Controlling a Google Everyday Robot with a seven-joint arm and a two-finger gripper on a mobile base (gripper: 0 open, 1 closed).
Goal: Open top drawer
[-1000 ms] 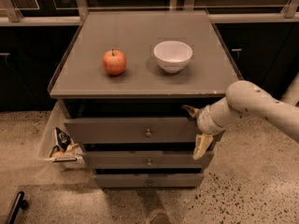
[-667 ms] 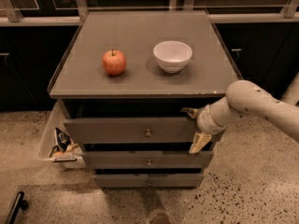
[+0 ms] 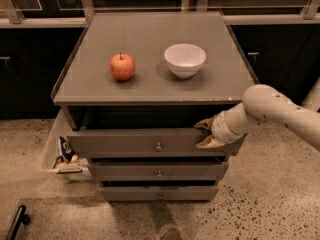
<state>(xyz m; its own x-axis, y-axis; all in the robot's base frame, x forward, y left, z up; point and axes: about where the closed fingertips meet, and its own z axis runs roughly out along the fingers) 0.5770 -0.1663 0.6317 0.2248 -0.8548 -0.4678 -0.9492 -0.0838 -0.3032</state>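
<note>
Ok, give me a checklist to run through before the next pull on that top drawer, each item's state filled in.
1. Top drawer partly out, dark gap above its front: ok.
2. Gripper at the front's right end, away from the centre knob: ok.
3. Grip secure on the front: cannot tell.
4. Apple and bowl sit well back from the front edge of the cabinet top: ok.
5. The two lower drawers sit behind the top front, out of the way: ok.

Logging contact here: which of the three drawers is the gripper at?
The top drawer, the widest and tallest; the gripper is at its right end, above the narrower middle drawer and bottom drawer.
</note>
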